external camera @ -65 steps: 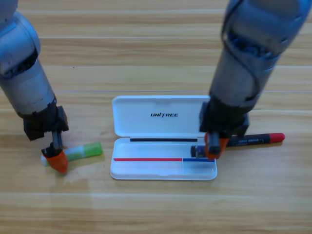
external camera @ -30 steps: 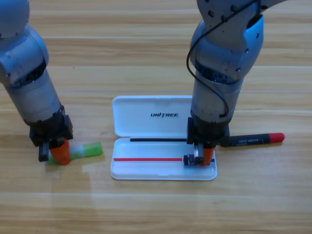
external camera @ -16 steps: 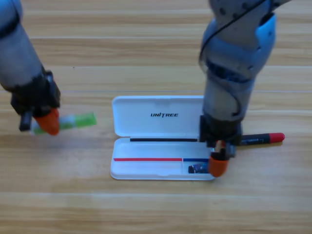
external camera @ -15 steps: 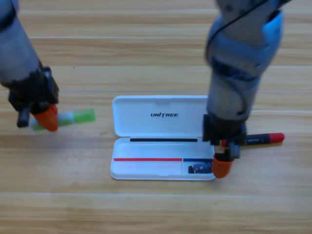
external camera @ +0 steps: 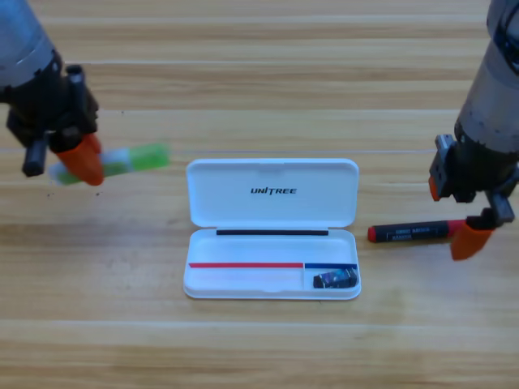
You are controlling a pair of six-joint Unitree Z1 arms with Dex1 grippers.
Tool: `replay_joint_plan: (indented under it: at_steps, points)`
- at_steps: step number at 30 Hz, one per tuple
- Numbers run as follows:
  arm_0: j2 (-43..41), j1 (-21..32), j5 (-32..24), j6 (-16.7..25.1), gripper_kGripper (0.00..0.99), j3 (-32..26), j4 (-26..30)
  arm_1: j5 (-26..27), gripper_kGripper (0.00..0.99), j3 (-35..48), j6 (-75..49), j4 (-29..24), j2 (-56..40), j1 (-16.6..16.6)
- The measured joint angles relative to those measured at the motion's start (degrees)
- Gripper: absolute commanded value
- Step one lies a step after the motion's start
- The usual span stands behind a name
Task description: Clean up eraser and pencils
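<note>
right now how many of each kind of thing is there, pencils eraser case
pencils: 2, the green and white pencil in the left gripper, the black and red pencil on the table by the right gripper
eraser: 1, in the white case
white case: 1
total: 4

Wooden plank table (external camera: 259, 89), open white case (external camera: 272, 228) lying flat near its middle with the lid folded back toward the far side, black pencil with red ends (external camera: 415, 232) lying on the table just right of the case
</note>
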Motion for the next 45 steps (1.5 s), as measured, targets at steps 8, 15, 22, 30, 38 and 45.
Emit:
replay_joint_plan:
  at_steps: [8,15,22,30,38,45]
  points:
    - [0.87,-6.09,-0.69,-0.62,0.0,-5.1,0.91,-0.29,0.833,-1.55,-2.6,-6.55,8.3,-4.19]
    - [6.38,-11.86,-0.69,-2.1,0.0,-5.78,0.92,-0.29,0.753,-5.81,-3.51,-7.14,13.36,-4.81]
    - [12.12,-15.3,-0.69,-2.97,0.0,-8.51,0.91,-0.42,0.235,-6.39,-4.96,-7.15,15.09,-5.04]
    - [18.39,-15.76,-1.66,-3.01,0.0,-13.03,0.91,-0.43,0.0,-6.08,-5.7,-7.15,15.2,-5.16]
    - [24.57,-15.77,-2.19,-3.01,0.0,-16.44,1.05,-0.43,0.0,-5.03,-5.7,-7.15,14.62,-5.19]
    - [26.33,-15.76,-2.2,-3.01,0.0,-16.54,1.59,-0.43,0.0,-3.77,-5.05,-6.37,13.19,-5.19]
